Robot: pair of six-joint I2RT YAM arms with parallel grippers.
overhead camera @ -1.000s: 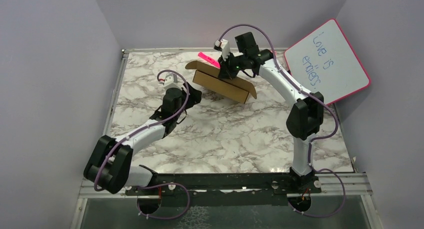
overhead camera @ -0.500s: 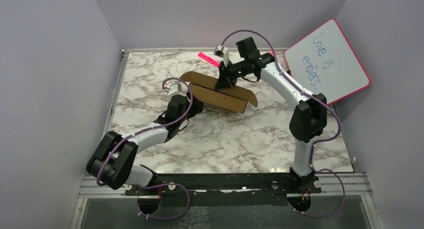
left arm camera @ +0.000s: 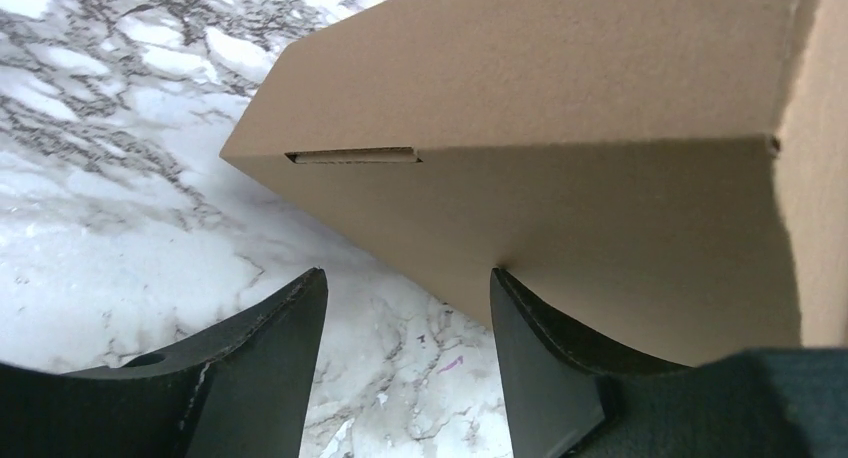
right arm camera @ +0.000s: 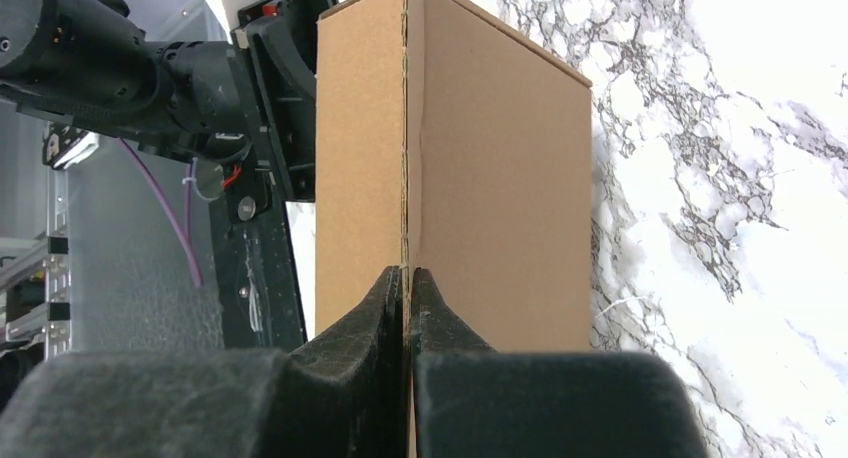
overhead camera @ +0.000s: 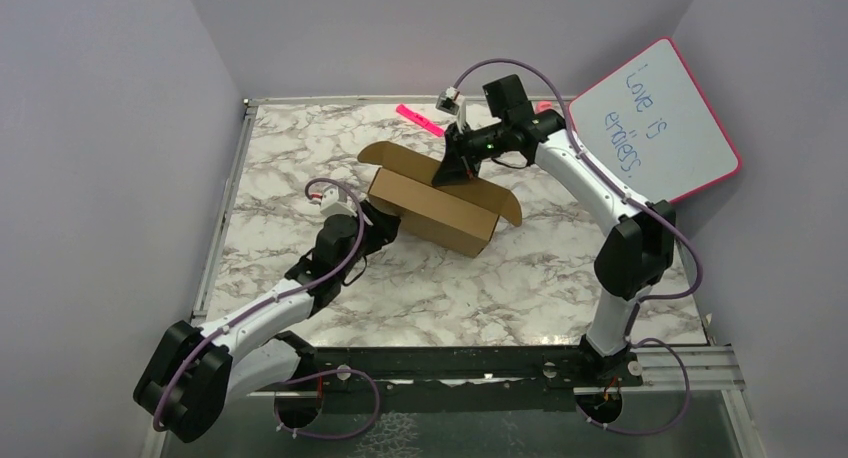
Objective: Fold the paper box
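The desk [overhead camera: 560, 278] has a white and grey marbled top, with plain pale lilac walls [overhead camera: 110, 128] close around it on three sides and a dark metal rail [overhead camera: 450, 363] along its near edge. A pink-framed whiteboard [overhead camera: 655, 128] with blue handwriting leans against the right-hand wall. A small bright pink strip [overhead camera: 418, 118] lies well to the left of the whiteboard, near the back edge of the desk. The paper box [overhead camera: 440, 203] sits left of the whiteboard and a little nearer the arm bases, about mid-desk, turned at a slant. It is plain brown, unprinted cardboard, folded up into a long rectangular block. One rounded flap [overhead camera: 385, 156] stands open on the side away from the whiteboard, and another [overhead camera: 508, 206] sticks out at the end nearest it. A narrow slot [left arm camera: 350, 156] is cut along one folded edge, and the right wrist view shows a dotted crease [right arm camera: 405, 128] running down the panel. The right gripper [right arm camera: 408, 273] comes down from the whiteboard side and is clenched on the thin upper edge of the box. The left gripper [left arm camera: 405, 278] is at the box end farthest from the whiteboard. It is released, with its fingers spread and one fingertip [left arm camera: 505, 283] against the cardboard face.
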